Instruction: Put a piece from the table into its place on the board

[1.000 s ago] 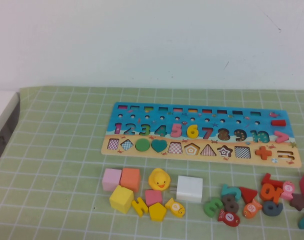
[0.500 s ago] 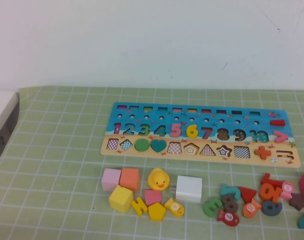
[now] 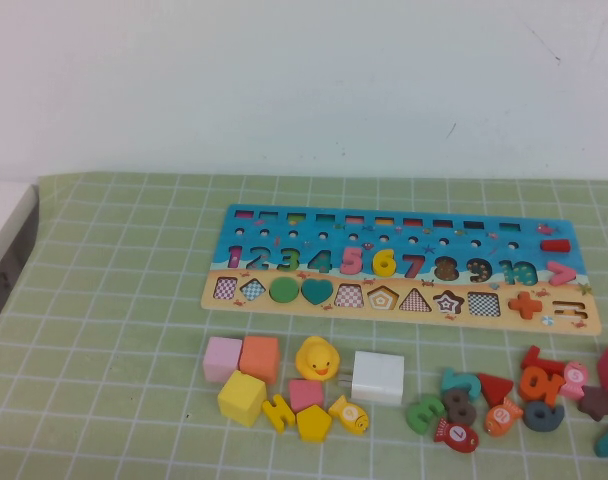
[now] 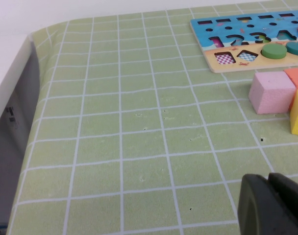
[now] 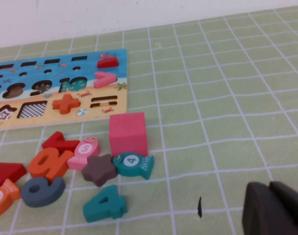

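Observation:
The yellow number 6 (image 3: 384, 262) lies in the board's (image 3: 404, 303) row of digits, between the pink 5 and the 7. The board lies flat on the green grid table (image 3: 114, 300). Neither gripper shows in the high view. My left gripper (image 4: 269, 200) is shut and empty, low over bare mat on the left side, with the board's left end (image 4: 247, 29) beyond it. My right gripper (image 5: 271, 208) is shut and empty, over bare mat to the right of the loose pieces, with the board's right end (image 5: 56, 83) beyond it.
Loose pieces lie in front of the board: pink, orange and yellow cubes (image 3: 242, 397), a yellow duck (image 3: 318, 358), a white block (image 3: 377, 377), a yellow pentagon (image 3: 314, 423), a yellow letter-like piece (image 3: 278, 411), and a pile of digits and fish (image 3: 504, 400) at the right. The table's left edge (image 4: 21, 98) drops off.

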You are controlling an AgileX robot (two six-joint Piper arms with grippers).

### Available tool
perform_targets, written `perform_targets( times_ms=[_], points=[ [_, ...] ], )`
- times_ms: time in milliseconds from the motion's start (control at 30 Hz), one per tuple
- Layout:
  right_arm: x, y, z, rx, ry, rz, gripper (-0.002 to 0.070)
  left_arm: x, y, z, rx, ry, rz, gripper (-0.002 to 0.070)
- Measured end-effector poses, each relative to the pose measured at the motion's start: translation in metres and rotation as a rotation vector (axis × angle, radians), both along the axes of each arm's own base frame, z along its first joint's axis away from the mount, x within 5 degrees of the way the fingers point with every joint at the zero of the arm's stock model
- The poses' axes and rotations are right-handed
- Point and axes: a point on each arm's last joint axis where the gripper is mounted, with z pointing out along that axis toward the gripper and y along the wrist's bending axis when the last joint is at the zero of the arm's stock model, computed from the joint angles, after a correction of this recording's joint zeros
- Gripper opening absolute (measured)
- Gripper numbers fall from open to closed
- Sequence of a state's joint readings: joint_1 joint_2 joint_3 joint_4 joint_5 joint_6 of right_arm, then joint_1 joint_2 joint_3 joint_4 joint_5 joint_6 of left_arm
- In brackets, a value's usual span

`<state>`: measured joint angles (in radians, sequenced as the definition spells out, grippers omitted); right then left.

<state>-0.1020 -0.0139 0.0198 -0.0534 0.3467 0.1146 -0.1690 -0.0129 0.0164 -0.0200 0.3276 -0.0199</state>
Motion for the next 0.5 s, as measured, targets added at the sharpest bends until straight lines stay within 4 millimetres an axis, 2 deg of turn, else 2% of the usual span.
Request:
perform_targets(
  times_ms=[500],
  points=[
    [0.0001, -0.0005, 0.0004, -0.015, -0.003, -0.001, -0.0001, 0.0000, 0.0000, 0.0000, 0.000, 0.000, 0.000, -0.0002]
  ],
)
